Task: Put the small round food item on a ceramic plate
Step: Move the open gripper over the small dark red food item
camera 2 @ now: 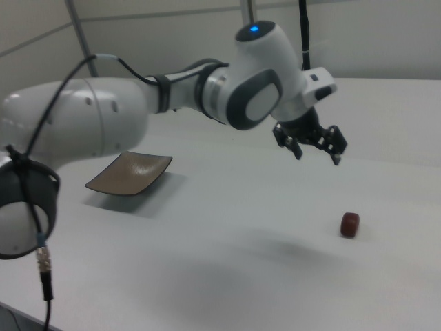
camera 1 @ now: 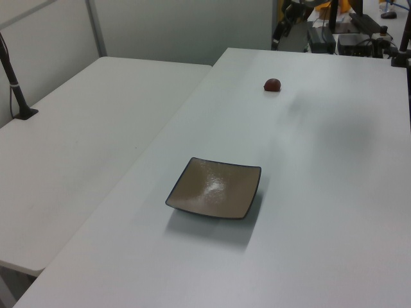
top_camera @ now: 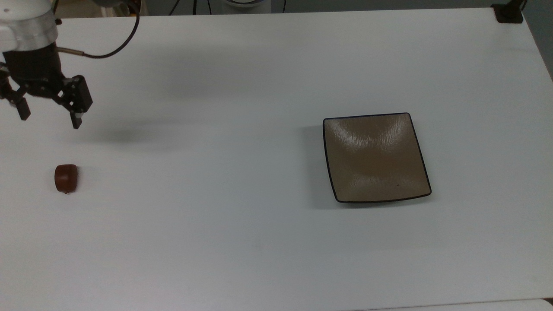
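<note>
We hold the claw [top_camera: 49, 115] wide & empty, high over the table, short of the food item [top_camera: 66, 177], w/ plate [top_camera: 376, 157] well apart, not yet ready to grab.

White tables [camera 1: 96, 122], pale partition wall [camera 1: 186, 29].

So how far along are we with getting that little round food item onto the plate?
Early. Nothing is done yet: the small round food item lies on the white table, and the square ceramic plate sits empty far toward the top view's right. In hand: the gripper hangs above the table, jaws open, short of the item. Left: descend, grasp, carry across, release on the plate.
</note>
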